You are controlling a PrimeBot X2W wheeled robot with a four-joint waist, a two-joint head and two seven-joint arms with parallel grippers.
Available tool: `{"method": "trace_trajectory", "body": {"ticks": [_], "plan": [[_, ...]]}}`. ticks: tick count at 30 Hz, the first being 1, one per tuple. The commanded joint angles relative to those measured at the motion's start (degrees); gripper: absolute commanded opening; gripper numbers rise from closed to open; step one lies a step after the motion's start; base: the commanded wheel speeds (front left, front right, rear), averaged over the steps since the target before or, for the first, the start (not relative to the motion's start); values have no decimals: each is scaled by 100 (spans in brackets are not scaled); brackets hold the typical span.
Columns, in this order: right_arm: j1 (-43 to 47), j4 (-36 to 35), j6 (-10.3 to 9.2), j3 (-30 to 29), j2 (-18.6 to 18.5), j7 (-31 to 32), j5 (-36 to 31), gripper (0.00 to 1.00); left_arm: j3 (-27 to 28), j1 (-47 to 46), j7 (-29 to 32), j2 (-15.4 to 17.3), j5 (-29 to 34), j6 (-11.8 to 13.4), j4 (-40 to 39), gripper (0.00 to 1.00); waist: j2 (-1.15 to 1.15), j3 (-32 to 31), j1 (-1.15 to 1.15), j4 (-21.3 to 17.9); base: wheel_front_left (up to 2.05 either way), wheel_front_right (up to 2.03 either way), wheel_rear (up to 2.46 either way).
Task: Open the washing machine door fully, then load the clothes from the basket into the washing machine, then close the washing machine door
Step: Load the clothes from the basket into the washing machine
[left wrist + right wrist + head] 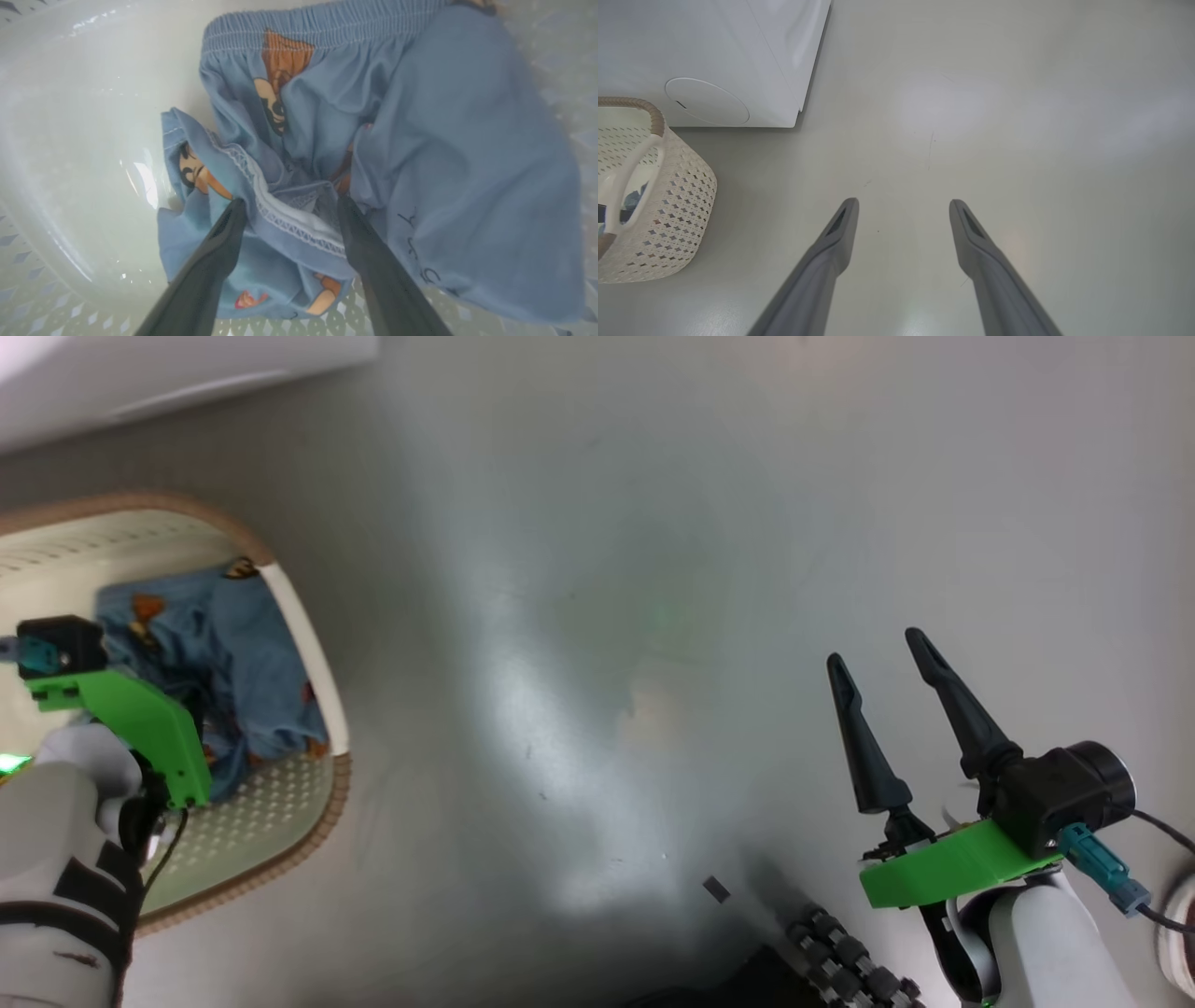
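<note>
Left wrist view is putting us right down inside the basket (56, 140), where the left gripper (290, 200) is straddling a bunched fold of the blue garment (444, 140) at centre frame. Its fingers are standing spread wide, cloth between them and nothing pinched yet. For a good pick, I'd say it should be sinking a little deeper so the tips are bracketing that thick seamed ridge. Then it should be closing firmly on several layers rather than one loose edge, and lifting straight up clear of the basket. At lower right of the head view, the right gripper (873, 647) is hanging spread and empty above the floor (597, 616). The washing machine (714, 46) is sitting at upper left of the right wrist view, near the basket.
</note>
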Motion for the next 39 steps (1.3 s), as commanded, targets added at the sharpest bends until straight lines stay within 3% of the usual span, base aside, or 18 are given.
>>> {"method": "trace_trajectory", "body": {"ticks": [1,16,17,18,29,39], "plan": [[119,-120,9,141,-17,-65,70,100,140,62,62,241,-67,78,37,100,0,203,0,-171,0,0,0],[245,-298,9,104,-16,-67,34,100,-12,-157,360,252,-35,329,173,100,0,341,0,-150,0,0,0],[245,-300,9,103,-16,-67,29,100,-21,-162,359,245,-37,328,177,57,0,347,0,-146,0,0,0],[242,-302,9,103,-16,-67,23,100,-28,-170,342,240,-40,318,179,0,0,351,0,-141,0,0,0],[-25,-247,9,215,-16,-67,48,100,62,-28,43,291,-238,284,202,0,0,177,0,-188,0,0,0],[-163,-91,9,222,-16,-68,8,100,182,588,-464,223,-480,136,212,0,0,-693,0,-98,0,0,0]]}}
